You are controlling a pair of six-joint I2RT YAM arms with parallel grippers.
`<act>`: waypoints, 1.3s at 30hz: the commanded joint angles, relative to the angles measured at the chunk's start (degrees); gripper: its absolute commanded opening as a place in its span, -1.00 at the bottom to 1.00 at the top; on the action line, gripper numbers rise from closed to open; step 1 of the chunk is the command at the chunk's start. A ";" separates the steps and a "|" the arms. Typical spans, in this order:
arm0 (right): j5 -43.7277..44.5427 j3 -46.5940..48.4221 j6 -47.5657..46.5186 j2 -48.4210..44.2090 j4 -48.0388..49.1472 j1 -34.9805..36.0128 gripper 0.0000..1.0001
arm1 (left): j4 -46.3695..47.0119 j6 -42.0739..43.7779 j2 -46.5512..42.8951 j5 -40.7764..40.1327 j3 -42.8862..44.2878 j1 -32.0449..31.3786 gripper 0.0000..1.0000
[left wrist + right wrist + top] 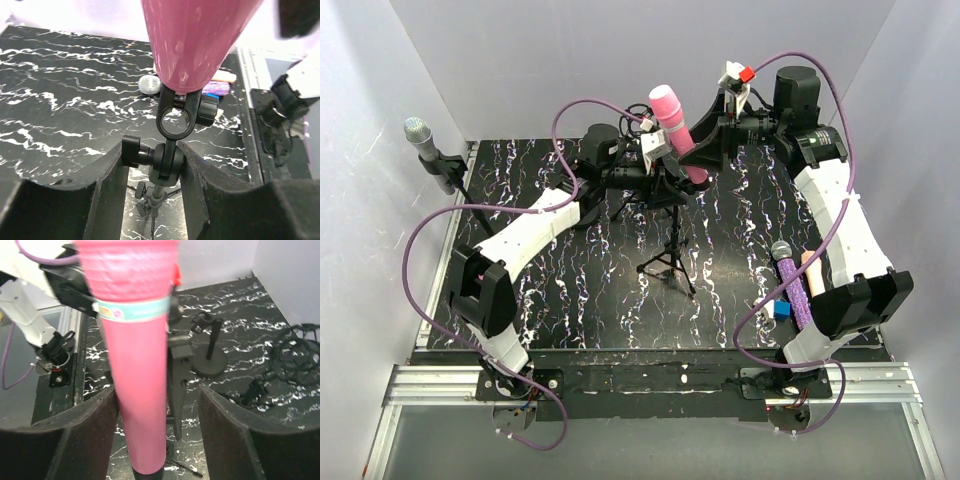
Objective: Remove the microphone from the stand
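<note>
**A:** Where's the pink microphone (672, 122)?

**B:** It's tilted above the stand (671, 255), with its tail down by the clip (175, 117). I can't tell whether it's seated there.

**A:** The right hand (157, 395)?

**B:** It's around the body with the jaws wide, and a gap shows on one side.

**A:** The left hand (152, 147)?

**B:** Narrow, pressed on both sides of the stand's swivel joint (167, 157). The tripod feet rest on the bench (570, 290). A purple microphone (792, 285) lies beside the right arm (840, 215).
</note>
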 commanded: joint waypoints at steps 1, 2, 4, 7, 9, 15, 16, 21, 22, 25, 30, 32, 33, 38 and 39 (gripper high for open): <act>6.61 -2.15 3.69 -1.98 5.43 0.16 0.49 | 2.89 -1.16 -5.43 -9.31 -3.42 0.03 -0.47; 8.11 -2.86 4.30 -2.68 5.79 0.16 0.54 | 3.42 -1.07 -6.22 -10.63 -4.13 0.03 -0.48; 10.48 -4.70 4.66 -4.26 5.70 0.16 0.61 | 4.91 -1.33 -8.07 -15.89 -6.06 -0.05 -0.49; 15.49 -8.13 5.97 -7.16 5.35 0.16 0.67 | 5.01 0.06 -10.44 -25.20 -8.00 -1.10 -0.49; 19.27 -11.99 7.64 -9.35 5.70 0.16 0.69 | 4.92 0.86 -11.41 -29.34 -8.70 -1.72 -0.49; 25.52 -20.87 11.69 -15.95 6.94 0.07 0.70 | 3.51 0.16 -11.51 -35.86 -8.62 -4.18 -0.52; 26.22 -21.75 11.87 -16.83 6.33 0.16 0.70 | 3.43 -0.36 -11.33 -36.30 -8.62 -4.79 -0.55; 28.86 -25.01 12.31 -18.85 3.25 0.07 0.59 | 2.02 -3.18 -10.71 -39.64 -8.62 -6.29 -0.49; 29.21 -25.62 12.92 -19.12 3.33 0.25 0.57 | 1.32 -3.35 -11.06 -39.99 -8.79 -6.29 -0.28; 29.13 -26.94 14.41 -19.38 3.51 0.42 0.50 | 0.09 -3.18 -12.82 -39.74 -9.93 -6.38 0.31; 26.41 -26.86 15.21 -18.68 2.72 0.51 0.44 | 0.18 0.15 -18.44 -35.61 -13.71 -6.20 0.88; 24.57 -26.60 15.03 -18.33 1.58 0.51 0.41 | -1.22 0.77 -20.20 -33.94 -13.11 -6.03 0.96; 23.34 -26.51 14.68 -18.24 0.88 0.51 0.39 | -2.01 0.77 -20.73 -33.06 -12.49 -5.68 0.96; 19.47 -28.53 13.27 -19.73 -0.10 0.51 0.36 | -1.41 -2.74 -20.83 -28.49 -7.84 -3.13 0.96; 18.59 -28.96 13.19 -20.00 -0.01 0.51 0.36 | -0.54 -3.61 -20.30 -28.05 -6.44 -2.61 0.96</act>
